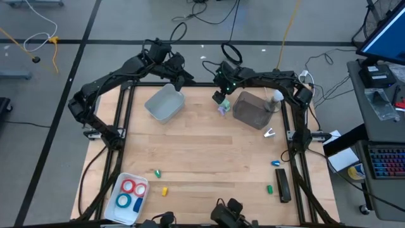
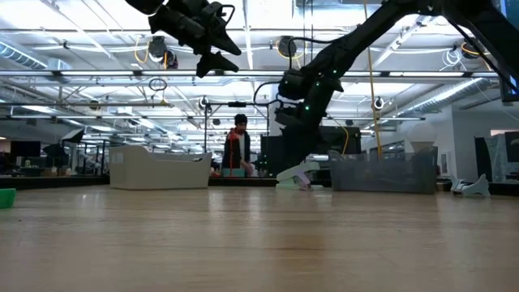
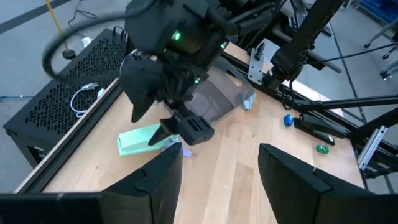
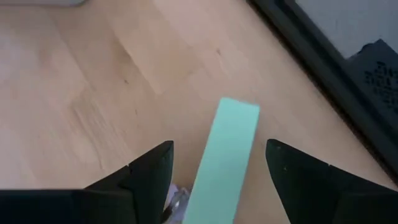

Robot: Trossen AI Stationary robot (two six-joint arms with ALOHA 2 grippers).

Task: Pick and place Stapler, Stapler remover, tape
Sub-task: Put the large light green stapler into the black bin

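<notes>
Spanning the whole scene: wooden table (image 1: 202, 158), framed by dark rails. Sitting at its far side: white bin (image 1: 164, 104) toward the left, dark translucent bin (image 1: 252, 109) toward the right. Reaching in over the far edge: left gripper (image 1: 180, 76), hanging high above the white bin, fingers (image 3: 158, 180) standing apart with nothing between them. Hovering between the two bins: right gripper (image 1: 221, 95), jaws spread wide, straddling but not pinching the mint-green stapler (image 4: 224, 162) lying on the wood just beside the dark bin. Resting at the near left corner: white tray (image 1: 118, 187) holding the tape (image 1: 131, 194), red and blue rolls side by side. Lying near the right rail: black stapler (image 1: 282, 185). Scattering across the near wood: small green, yellow and blue pieces, too small for identifying.
</notes>
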